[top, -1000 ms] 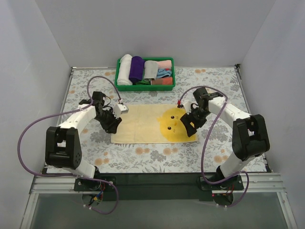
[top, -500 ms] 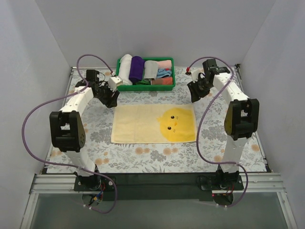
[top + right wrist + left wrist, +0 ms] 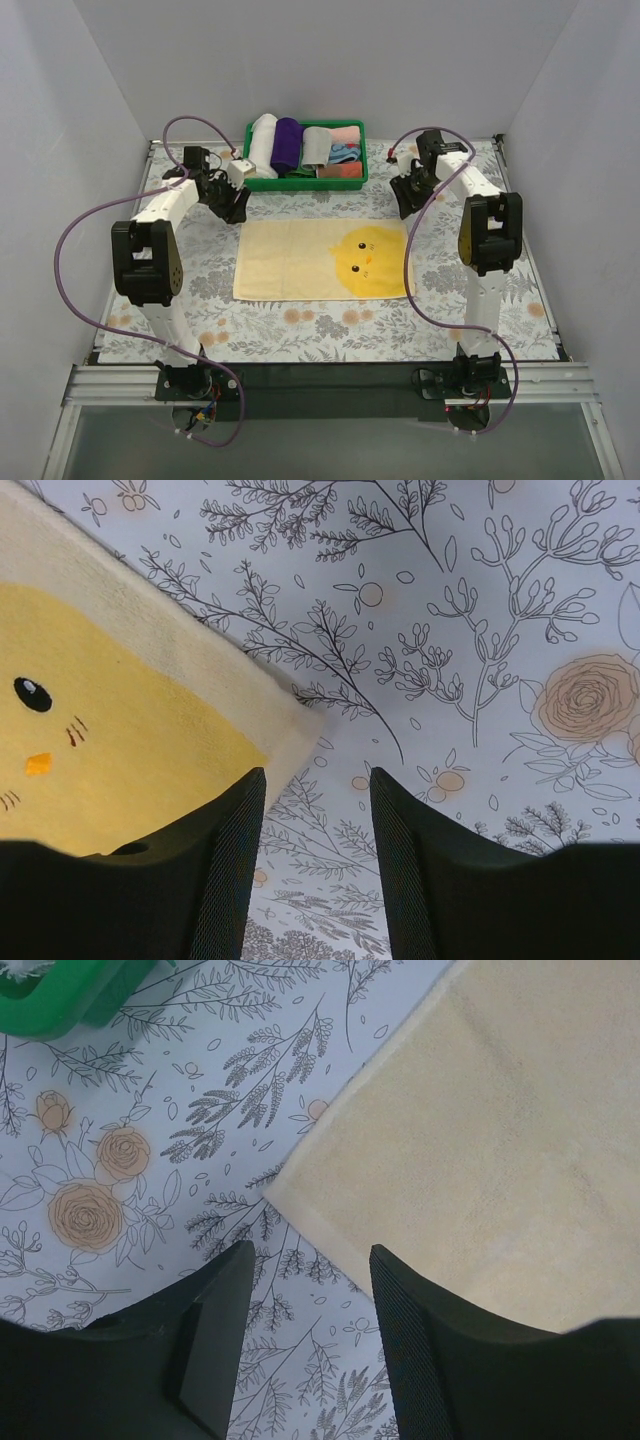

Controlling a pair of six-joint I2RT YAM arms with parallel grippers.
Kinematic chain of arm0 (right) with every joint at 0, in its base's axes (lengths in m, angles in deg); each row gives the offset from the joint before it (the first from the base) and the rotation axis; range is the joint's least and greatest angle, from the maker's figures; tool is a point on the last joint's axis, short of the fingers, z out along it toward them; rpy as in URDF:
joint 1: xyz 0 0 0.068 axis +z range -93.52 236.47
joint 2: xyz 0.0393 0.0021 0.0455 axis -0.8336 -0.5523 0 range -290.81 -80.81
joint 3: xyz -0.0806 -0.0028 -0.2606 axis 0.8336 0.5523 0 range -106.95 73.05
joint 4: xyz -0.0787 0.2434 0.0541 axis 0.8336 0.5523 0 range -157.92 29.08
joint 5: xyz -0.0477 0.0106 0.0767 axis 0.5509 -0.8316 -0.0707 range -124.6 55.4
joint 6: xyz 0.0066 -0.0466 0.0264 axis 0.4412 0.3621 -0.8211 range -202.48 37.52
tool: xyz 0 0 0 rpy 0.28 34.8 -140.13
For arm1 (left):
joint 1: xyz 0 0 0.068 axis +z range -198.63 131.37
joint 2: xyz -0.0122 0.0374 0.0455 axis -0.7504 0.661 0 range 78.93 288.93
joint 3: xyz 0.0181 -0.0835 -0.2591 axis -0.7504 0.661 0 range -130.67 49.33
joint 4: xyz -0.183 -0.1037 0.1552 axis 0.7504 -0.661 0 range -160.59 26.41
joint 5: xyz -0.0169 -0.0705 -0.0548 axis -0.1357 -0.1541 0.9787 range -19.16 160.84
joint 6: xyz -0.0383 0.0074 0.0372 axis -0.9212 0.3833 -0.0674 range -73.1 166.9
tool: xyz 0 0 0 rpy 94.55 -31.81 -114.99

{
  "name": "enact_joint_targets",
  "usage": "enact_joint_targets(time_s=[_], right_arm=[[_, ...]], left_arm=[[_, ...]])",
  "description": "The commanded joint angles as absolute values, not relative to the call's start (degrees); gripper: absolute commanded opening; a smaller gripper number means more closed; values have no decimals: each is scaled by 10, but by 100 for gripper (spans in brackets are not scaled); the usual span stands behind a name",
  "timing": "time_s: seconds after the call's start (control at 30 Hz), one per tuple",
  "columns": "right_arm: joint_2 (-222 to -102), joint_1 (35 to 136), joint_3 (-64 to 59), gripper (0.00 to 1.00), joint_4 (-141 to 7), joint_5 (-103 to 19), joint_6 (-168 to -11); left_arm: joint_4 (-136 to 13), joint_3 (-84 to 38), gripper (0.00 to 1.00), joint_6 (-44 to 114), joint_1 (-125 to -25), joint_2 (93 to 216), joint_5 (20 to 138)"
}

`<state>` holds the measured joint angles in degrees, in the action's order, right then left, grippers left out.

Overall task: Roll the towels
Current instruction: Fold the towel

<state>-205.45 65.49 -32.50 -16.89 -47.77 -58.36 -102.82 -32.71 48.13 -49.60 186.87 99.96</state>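
The pale yellow towel (image 3: 322, 260), printed with a chick face, lies flat and unrolled on the floral table cover. My left gripper (image 3: 235, 207) hovers at its far left corner. In the left wrist view the jaws of my left gripper (image 3: 310, 1260) stand open over bare cover, the towel (image 3: 500, 1130) corner just ahead. My right gripper (image 3: 405, 202) hovers at the far right corner. Its wrist view shows my right gripper (image 3: 318, 780) open, the towel (image 3: 130, 720) corner just beyond the left finger. A light grey towel roll (image 3: 316, 147) rests in the basket.
A green basket (image 3: 305, 183) stands at the back centre, just behind the left gripper; its corner (image 3: 60, 995) shows in the left wrist view. It holds white (image 3: 262, 145) and purple (image 3: 287, 143) rolls and pink and blue folded cloths. White walls enclose the table.
Both arms have swung away from the towel's side edges to its two far corners. The towel has not moved.
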Motion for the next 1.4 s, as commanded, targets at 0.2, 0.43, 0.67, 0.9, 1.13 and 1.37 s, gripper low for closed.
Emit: enact_joint_targets(time_s=[0.2, 0.43, 0.67, 0.9, 1.13, 1.37], right_arm=[[-2086, 657, -307, 45, -211, -471, -606], [-2098, 670, -300, 42, -232, -456, -627], [-2104, 687, -289, 37, -244, -449, -635], [-2104, 688, -280, 10, -243, -438, -630], [-2084, 688, -279, 1, -243, -466, -625], [-2076, 688, -280, 1, -243, -473, -622]], left_arm=[[-1008, -329, 49, 472, -490, 1883, 989], [-1000, -320, 49, 472, -488, 1886, 987], [-994, -330, 49, 472, -487, 1904, 984], [-994, -350, 48, 472, -487, 1932, 990], [-992, -375, 48, 444, -487, 1964, 1008], [-973, -398, 43, 429, -487, 1985, 1011]])
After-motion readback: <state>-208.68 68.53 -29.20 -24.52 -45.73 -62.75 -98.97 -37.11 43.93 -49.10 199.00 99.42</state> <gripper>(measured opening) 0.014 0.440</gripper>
